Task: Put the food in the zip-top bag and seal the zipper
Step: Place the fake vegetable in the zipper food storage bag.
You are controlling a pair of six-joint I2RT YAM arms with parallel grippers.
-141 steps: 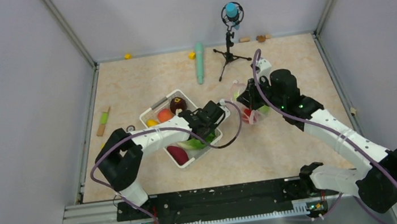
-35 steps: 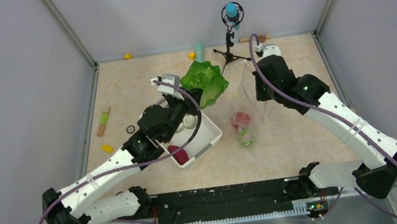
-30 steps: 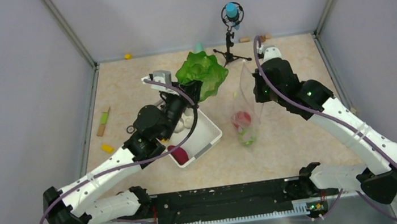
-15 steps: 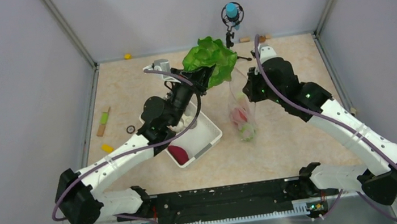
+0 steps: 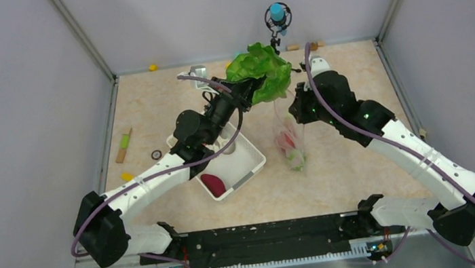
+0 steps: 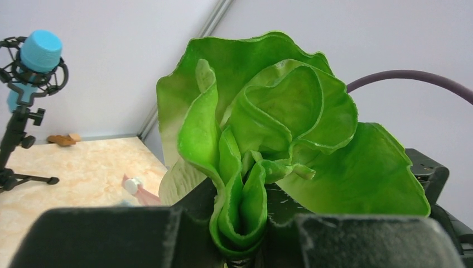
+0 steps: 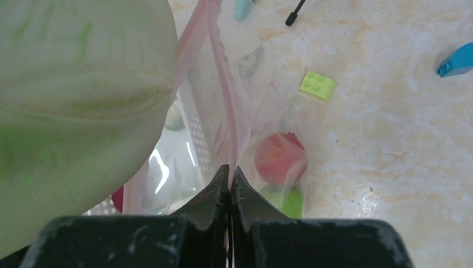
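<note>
**One cabbage swings up to the bag's mouth**

One second is enough for the left hand [image 5: 248,94] to carry the cabbage [image 5: 261,69] up from above the white basket [image 5: 247,167] and across to the right. It now hangs high, just beside the top of the zip-top bag [image 5: 289,134]. That hand is nearly closed, pinching the cabbage by its folded base. The right hand [image 7: 230,181] is clamped tight on the pinkish zipper [image 7: 224,106] and holds the bag hanging toward the surface [image 5: 351,79], having leaned left to meet the cabbage. A red apple [image 7: 280,158] and a green apple [image 7: 291,202] already sit inside. The broad leaves look likely to snag on the narrow mouth. A maroon root [image 5: 212,183] waits in the basket, so sealing is some way off
</note>
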